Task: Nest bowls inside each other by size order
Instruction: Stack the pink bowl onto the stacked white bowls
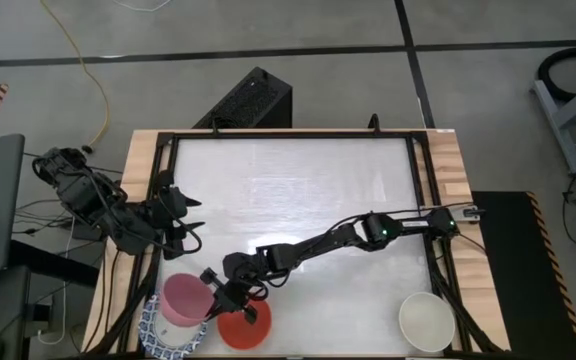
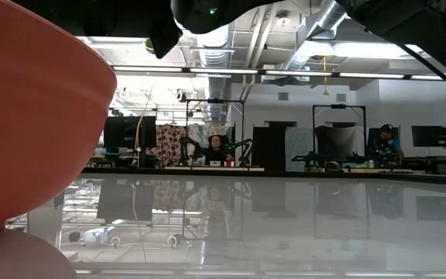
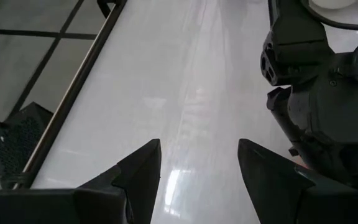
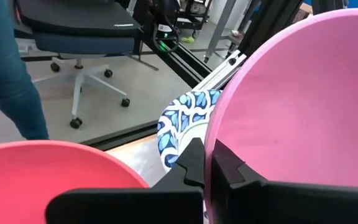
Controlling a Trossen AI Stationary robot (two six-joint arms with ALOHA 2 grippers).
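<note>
A small pink bowl (image 1: 185,298) sits over a stack of blue-and-white patterned bowls (image 1: 168,335) at the table's near left. My right gripper (image 1: 218,288) reaches across from the right and is shut on the pink bowl (image 4: 303,106). A red bowl (image 1: 245,324) stands on the table just right of the stack, under my right gripper, and fills the left of the low view (image 2: 29,116). A plain cream-white bowl (image 1: 426,320) stands at the near right. My left gripper (image 1: 190,232) is open and empty over the table's left edge (image 3: 197,162). My right gripper pinches the pink bowl's rim (image 4: 211,140) on the side toward the red bowl, one finger (image 4: 229,171) inside the bowl and one (image 4: 191,163) outside. The fingers come from the table's right, slanting down. The bowl is tilted above the blue-and-white stack; whether its base rests there I cannot tell.
The blue-and-white rim (image 4: 179,121) shows in front and to the left of the pink bowl. The table's black frame (image 1: 158,200) runs along the left edge next to my left arm. Bare white table top (image 1: 298,190) spreads across the middle and far side. People sit in the room beyond (image 2: 215,147).
</note>
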